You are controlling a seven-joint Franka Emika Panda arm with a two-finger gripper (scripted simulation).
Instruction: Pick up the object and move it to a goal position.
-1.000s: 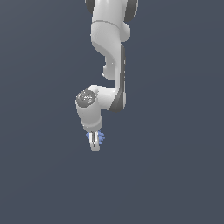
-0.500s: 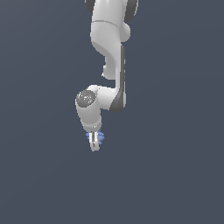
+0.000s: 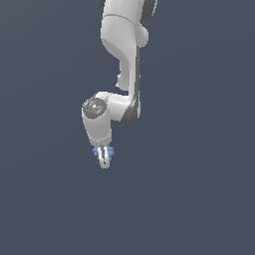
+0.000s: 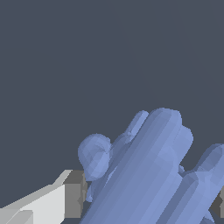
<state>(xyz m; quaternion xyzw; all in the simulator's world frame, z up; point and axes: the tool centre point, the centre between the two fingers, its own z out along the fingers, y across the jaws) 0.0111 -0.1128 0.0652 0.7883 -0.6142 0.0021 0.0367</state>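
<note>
The object (image 3: 110, 152) is a small periwinkle-blue knobby cluster. In the exterior view it sits between the fingers of my white gripper (image 3: 104, 160), with spikes showing on both sides. The gripper hangs below the arm, pointing down, shut on the object. In the wrist view the object (image 4: 148, 170) fills the foreground as large blue lobes, with one white and grey finger (image 4: 65, 197) against its side and a sliver of the other finger at the frame edge. No goal marker shows in either view.
Only a plain dark grey-blue background (image 3: 199, 189) surrounds the arm in both views. No other objects or edges show.
</note>
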